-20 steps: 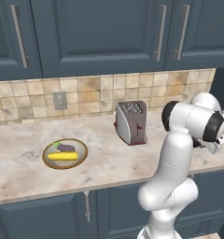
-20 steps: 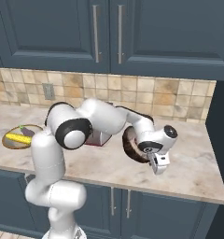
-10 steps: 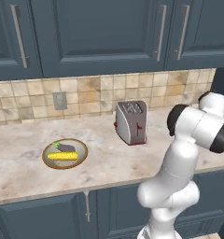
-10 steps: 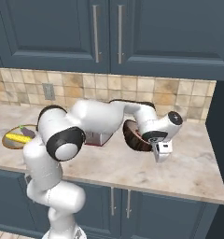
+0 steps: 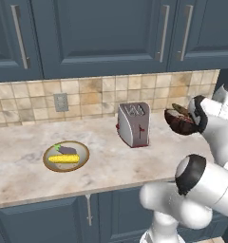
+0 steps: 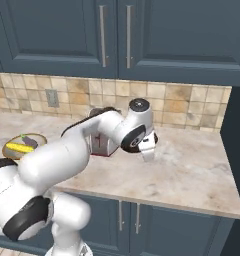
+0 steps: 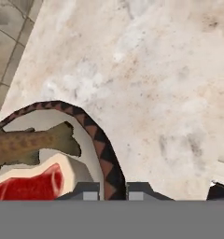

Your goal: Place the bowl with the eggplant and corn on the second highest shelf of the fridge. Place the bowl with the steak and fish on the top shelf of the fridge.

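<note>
And there it was, the gripper [image 7: 113, 191] clamped on the patterned rim of the bowl [image 7: 101, 148], one finger inside and one outside, jaws pinched tight on that dark zigzag edge! In the hand view the steak [image 7: 32, 183] lay red with its pale fat edge at the bowl's bottom, and the fish [image 7: 31, 144] stretched brown across it, tail toward the rim. From the left base view the bowl [image 5: 181, 121] was up off the marble counter [image 5: 106, 166], tilted (dark underside showing), held at the arm's end just right of the toaster [image 5: 133, 124]. Over on the left of the counter sat the other bowl [image 5: 66, 156], flat on the surface, well apart from the toaster, with the yellow corn [image 5: 63, 159] lying along the front and the dark eggplant [image 5: 67, 150] just behind it, the two touching. The right base view showed that bowl [image 6: 24, 145] too, at the far left.
</note>
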Available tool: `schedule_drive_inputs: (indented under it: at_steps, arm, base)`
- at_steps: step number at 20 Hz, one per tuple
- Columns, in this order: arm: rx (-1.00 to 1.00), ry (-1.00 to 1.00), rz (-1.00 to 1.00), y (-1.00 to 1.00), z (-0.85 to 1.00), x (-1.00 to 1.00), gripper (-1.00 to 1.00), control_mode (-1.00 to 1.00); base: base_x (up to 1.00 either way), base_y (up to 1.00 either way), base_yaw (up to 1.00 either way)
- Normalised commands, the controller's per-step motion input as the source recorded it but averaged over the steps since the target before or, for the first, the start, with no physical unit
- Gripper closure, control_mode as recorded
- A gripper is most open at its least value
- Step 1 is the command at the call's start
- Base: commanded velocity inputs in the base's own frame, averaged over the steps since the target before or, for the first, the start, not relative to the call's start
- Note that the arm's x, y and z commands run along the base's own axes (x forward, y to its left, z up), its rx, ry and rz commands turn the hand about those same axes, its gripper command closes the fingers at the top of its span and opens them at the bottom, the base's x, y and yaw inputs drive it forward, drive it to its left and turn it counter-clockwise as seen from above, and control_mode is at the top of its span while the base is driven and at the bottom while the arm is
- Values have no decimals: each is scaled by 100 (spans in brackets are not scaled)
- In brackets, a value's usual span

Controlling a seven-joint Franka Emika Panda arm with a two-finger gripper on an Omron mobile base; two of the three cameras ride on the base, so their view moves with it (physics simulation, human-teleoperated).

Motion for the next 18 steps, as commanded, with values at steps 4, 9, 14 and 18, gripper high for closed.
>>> schedule_drive_inputs:
  at_steps: [4, 9, 14, 18]
  arm:
    - [-12, 0, -9, 57, 79, -100, 100, -100]
    - [-4, -2, -6, 50, 100, -87, 100, -100]
    - [0, -4, -1, 66, 94, -57, 100, -100]
    - [0, -19, 3, 55, 59, -65, 100, -100]
  base:
    - [0, 0, 0]
    - [0, 0, 0]
    - [0, 0, 0]
    - [0, 0, 0]
